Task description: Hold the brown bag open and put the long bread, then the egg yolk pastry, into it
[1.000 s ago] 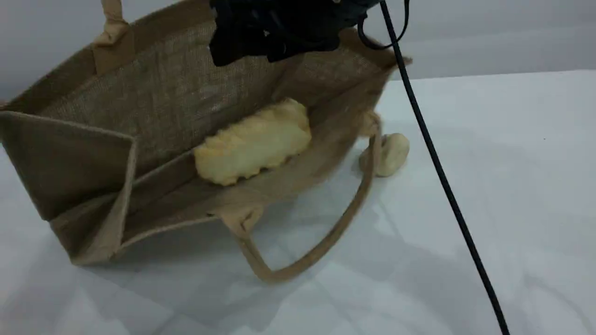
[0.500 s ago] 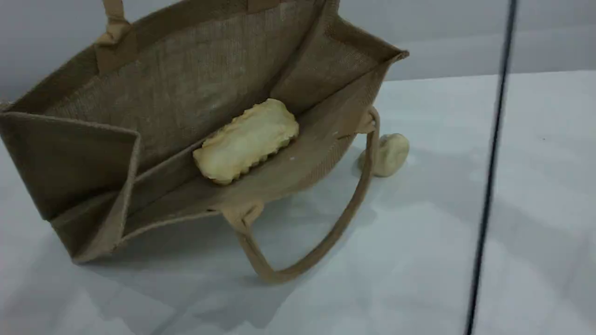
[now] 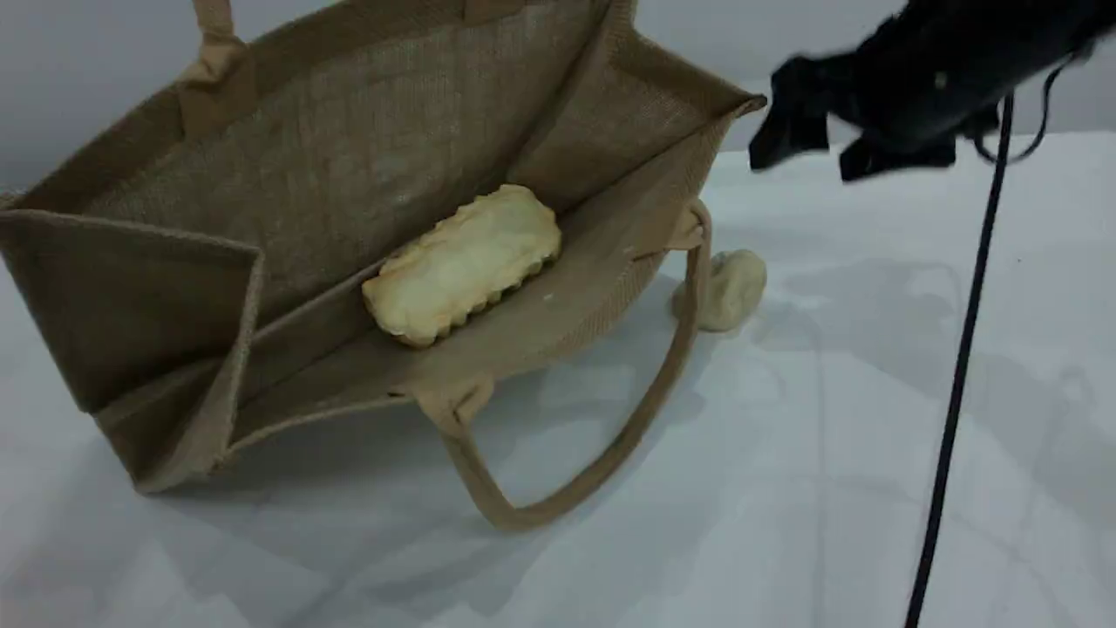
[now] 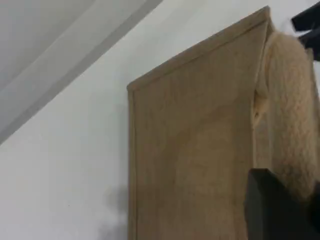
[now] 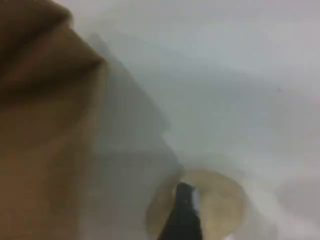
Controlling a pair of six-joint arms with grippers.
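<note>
The long bread [image 3: 462,266] is lying inside the brown bag [image 3: 349,174], whose handle [image 4: 290,110] is being clamped by the left end effector [image 4: 280,210]. The egg yolk pastry [image 3: 728,288] is lying on the worktop [image 3: 872,436], at the bag's 3 o'clock, beneath the empty, wide-open right end effector [image 3: 811,139]; a glancing approach could be rolling it away.

Coarse woven jute on the brown bag [image 3: 349,166], matt and rough, with a padded rope-like handle [image 3: 602,462]. Pale, matt, bumpy crust on the long bread [image 3: 462,266]; mottled, dull skin on the egg yolk pastry [image 3: 732,288]. Smooth white table [image 3: 872,480], faintly sheened. Black, matt right gripper [image 3: 806,135].
</note>
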